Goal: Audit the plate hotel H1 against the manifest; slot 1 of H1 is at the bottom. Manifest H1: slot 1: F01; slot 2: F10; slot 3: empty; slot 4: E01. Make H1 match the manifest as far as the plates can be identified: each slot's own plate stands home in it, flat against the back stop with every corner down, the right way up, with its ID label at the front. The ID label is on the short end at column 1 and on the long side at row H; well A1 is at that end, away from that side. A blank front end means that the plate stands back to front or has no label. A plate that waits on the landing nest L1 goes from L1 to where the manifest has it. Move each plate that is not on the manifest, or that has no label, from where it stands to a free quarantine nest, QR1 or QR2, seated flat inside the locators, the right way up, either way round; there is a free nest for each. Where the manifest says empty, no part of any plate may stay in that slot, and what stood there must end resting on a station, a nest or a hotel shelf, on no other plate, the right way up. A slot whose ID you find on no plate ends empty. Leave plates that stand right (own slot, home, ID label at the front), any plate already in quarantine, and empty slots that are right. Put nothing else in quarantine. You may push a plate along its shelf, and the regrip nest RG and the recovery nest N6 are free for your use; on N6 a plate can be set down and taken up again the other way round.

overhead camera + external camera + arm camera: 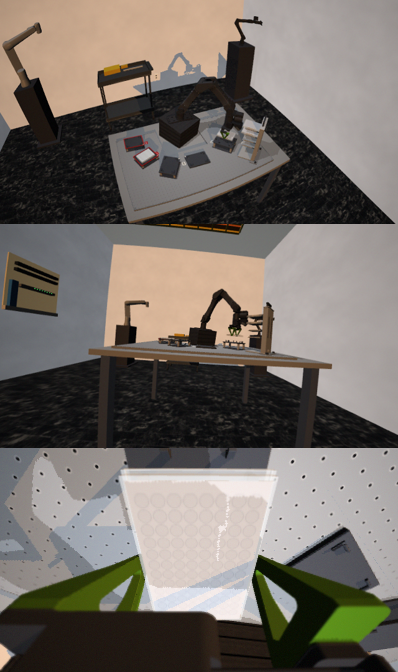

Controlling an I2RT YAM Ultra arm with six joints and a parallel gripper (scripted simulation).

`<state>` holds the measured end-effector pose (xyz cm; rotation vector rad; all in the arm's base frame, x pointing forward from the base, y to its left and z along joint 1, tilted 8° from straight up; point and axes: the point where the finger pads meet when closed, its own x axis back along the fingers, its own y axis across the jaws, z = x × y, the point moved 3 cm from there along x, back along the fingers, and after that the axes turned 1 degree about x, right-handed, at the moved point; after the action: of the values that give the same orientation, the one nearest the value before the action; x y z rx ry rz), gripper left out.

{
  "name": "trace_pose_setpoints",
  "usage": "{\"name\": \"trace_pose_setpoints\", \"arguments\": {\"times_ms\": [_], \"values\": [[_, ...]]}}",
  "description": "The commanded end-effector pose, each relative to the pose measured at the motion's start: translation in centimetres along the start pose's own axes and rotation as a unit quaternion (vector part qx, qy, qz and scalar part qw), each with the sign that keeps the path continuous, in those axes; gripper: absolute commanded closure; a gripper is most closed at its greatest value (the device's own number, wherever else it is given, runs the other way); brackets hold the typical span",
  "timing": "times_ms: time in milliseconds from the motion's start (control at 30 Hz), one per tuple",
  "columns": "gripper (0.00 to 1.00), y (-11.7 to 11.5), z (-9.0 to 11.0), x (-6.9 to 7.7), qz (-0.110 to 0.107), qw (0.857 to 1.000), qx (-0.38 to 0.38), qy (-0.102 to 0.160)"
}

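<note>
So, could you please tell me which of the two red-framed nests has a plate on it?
The red-framed nest nearer the table's front edge holds a white plate; the other shows only its dark top.
</note>
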<state>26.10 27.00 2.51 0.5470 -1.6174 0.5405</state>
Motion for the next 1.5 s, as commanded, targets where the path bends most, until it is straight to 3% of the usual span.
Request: {"name": "trace_pose_setpoints", "arguments": {"times_ms": [0,1467], "values": [[0.14,0.1,-0.7,0.4,-0.002,1.0,0.0,-0.016],[0.14,0.1,-0.7,-2.2,-0.002,1.0,0.0,-0.016]]}}
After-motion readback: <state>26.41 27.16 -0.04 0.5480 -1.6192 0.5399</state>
